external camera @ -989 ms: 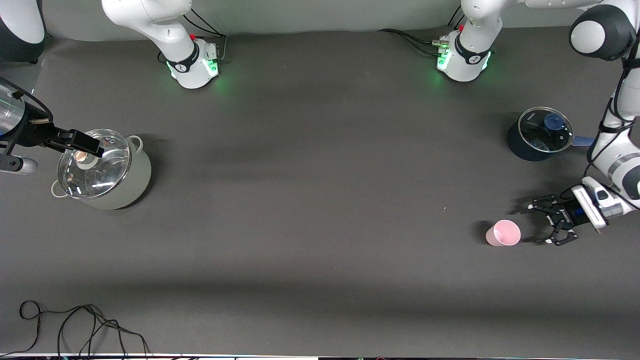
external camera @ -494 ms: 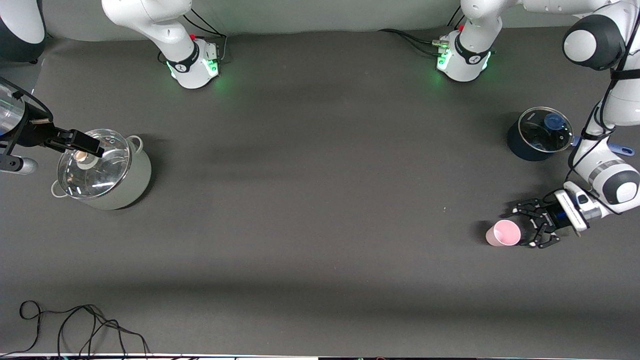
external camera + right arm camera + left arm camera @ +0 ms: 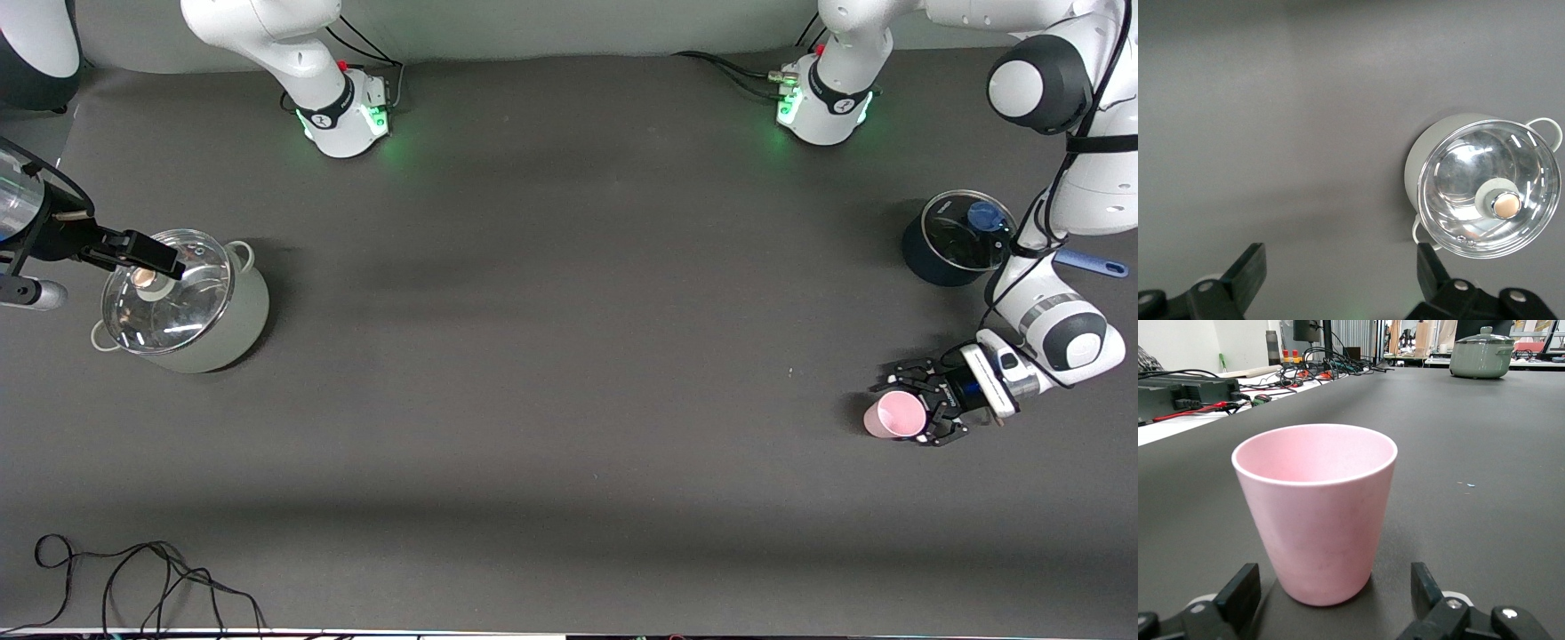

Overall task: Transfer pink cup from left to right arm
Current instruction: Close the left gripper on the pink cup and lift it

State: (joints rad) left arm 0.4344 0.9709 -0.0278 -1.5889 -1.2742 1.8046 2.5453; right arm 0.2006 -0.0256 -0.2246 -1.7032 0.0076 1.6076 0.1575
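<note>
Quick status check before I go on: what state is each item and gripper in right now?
pink cup: upright on the table, empty, not gripped.
left gripper: open, fingers either side of the cup.
right gripper: open, over the grey-green pot, arm waiting.
grey-green pot: glass lid on.
dark blue saucepan: glass lid on.

The left arm [image 3: 1058,187] comes down from its base at about one o'clock and folds back at the elbow, its white boxy wrist lying low over the table at about four o'clock. Its black claw, the left gripper [image 3: 916,404], is spread wide with a finger on either side of the pink cup [image 3: 893,415], not visibly touching it. The right arm waits at nine o'clock, the right gripper [image 3: 147,255] up in the air, its slim fingers apart.
</note>
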